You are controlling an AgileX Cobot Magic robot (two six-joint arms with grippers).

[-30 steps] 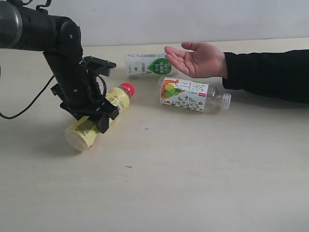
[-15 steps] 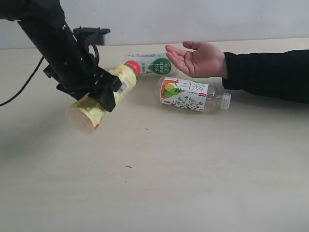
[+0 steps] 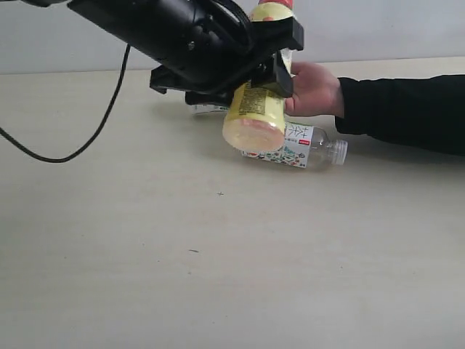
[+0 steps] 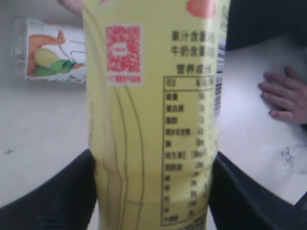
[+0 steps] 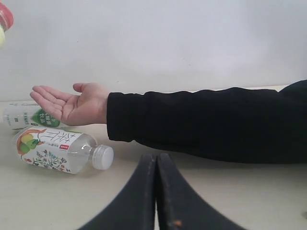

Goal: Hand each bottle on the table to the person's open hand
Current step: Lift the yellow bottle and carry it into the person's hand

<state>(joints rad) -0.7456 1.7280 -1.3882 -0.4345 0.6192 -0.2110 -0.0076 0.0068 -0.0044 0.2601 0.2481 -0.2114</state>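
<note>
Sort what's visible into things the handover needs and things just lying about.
Job in hand: yellow bottle held by left gripper; fruit-label bottle; green-leaf bottle; person's open hand; table.
Lying about: black cable; right gripper, shut, holding nothing.

qr code (image 4: 123, 54), chinese print (image 4: 189, 124) on yellow bottle (image 4: 144, 163)

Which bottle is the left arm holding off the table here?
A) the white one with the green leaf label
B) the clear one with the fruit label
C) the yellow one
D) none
C: the yellow bottle is clamped in the left arm's jaws, up beside the person's hand, while the fruit-label bottle lies on the table.
</note>
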